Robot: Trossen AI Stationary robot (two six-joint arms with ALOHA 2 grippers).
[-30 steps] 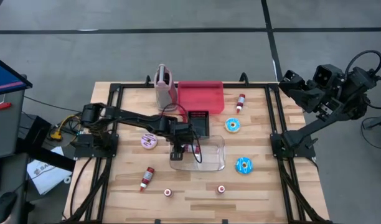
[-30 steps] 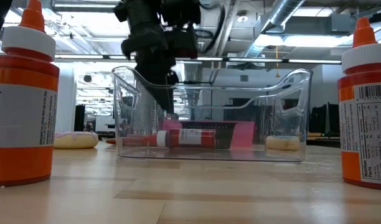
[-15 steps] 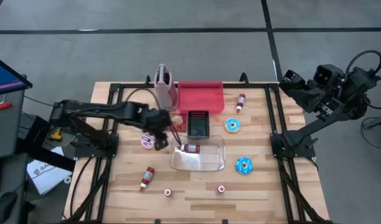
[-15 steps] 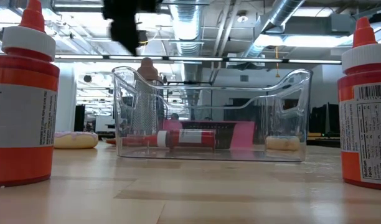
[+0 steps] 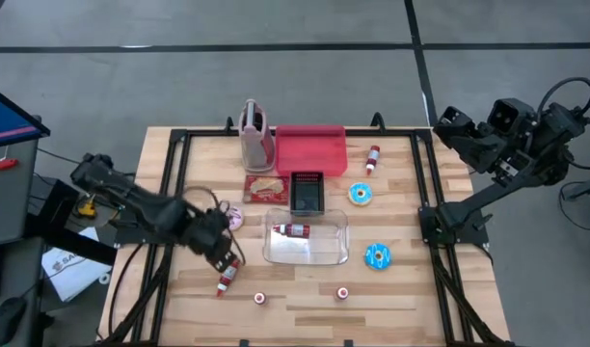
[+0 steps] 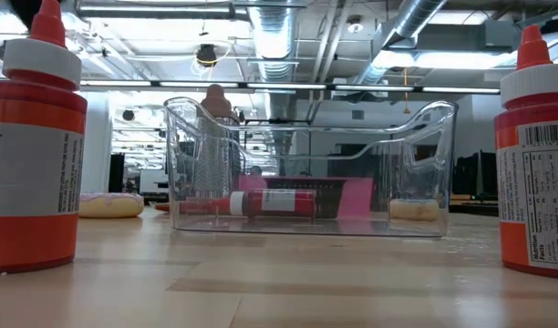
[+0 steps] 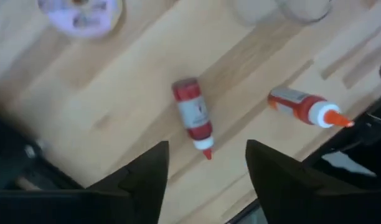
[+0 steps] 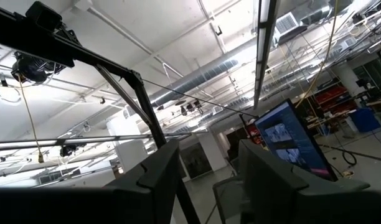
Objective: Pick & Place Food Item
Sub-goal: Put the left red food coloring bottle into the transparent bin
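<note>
A red sauce bottle [image 5: 295, 230] lies on its side on the floor of the clear bin [image 5: 326, 253], also seen in the low view [image 6: 270, 202]. A second red bottle [image 5: 227, 277] lies on the table near the front left. My left gripper [image 5: 224, 256] is moving, open, well above it, pointing down. In the left wrist view that bottle [image 7: 192, 118] lies beyond the spread fingers of my left gripper [image 7: 206, 180]. My right gripper [image 5: 447, 125] is raised past the table's far right corner, open [image 8: 209, 180], aimed at the ceiling.
Two small upright bottles [image 5: 260, 299] [image 5: 342, 293] stand near the front edge. A purple donut [image 5: 233, 219], two blue donuts [image 5: 361, 194] [image 5: 377, 255], a black basket [image 5: 306, 193], a red tray [image 5: 311, 149], a toast slice [image 5: 266, 186] and another bottle [image 5: 372, 158] lie around the bin.
My left gripper has risen out of the clear bin and swung toward the table's left and near edges, rolling as it went, and is now high over the bottle lying at the front left. The bottle in the bin has stayed on the bin floor.
</note>
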